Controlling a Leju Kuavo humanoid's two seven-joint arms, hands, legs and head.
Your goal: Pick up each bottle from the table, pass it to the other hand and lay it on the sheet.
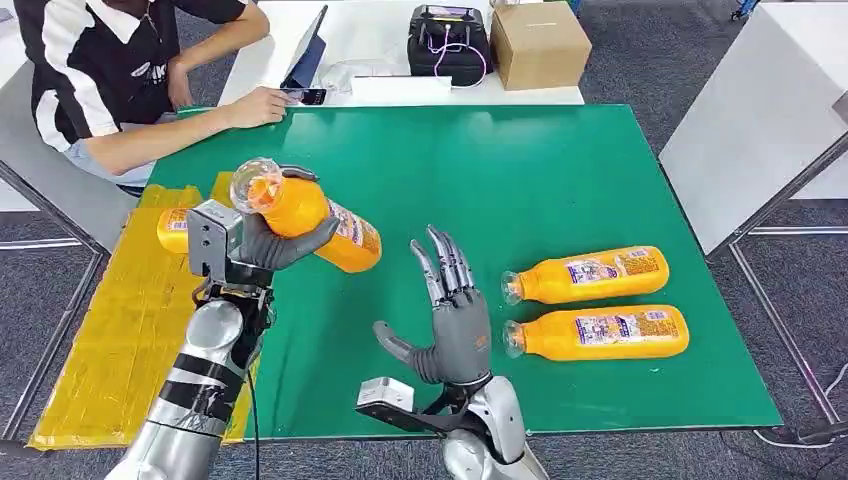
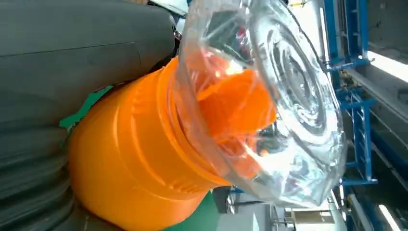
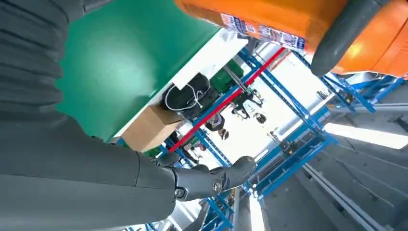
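My left hand (image 1: 262, 240) grips an orange bottle (image 1: 315, 218) with a clear cap, held tilted above the green table's left part; the left wrist view shows that bottle's neck (image 2: 144, 154) and clear cap up close. My right hand (image 1: 452, 320) is raised beside it, fingers spread, palm toward the bottle, holding nothing. The right wrist view shows the held bottle (image 3: 269, 19) with a left-hand finger across it. Two more orange bottles (image 1: 590, 275) (image 1: 600, 335) lie side by side on the table's right part. Another bottle (image 1: 172, 230) lies on the yellow sheet (image 1: 110, 330), partly hidden by my left wrist.
A person (image 1: 120, 80) sits at the far left with a forearm on the green table (image 1: 520, 170). A white table behind carries a tablet (image 1: 305, 50), a black device (image 1: 450, 40) and a cardboard box (image 1: 540, 45). A white panel (image 1: 760, 120) stands at the right.
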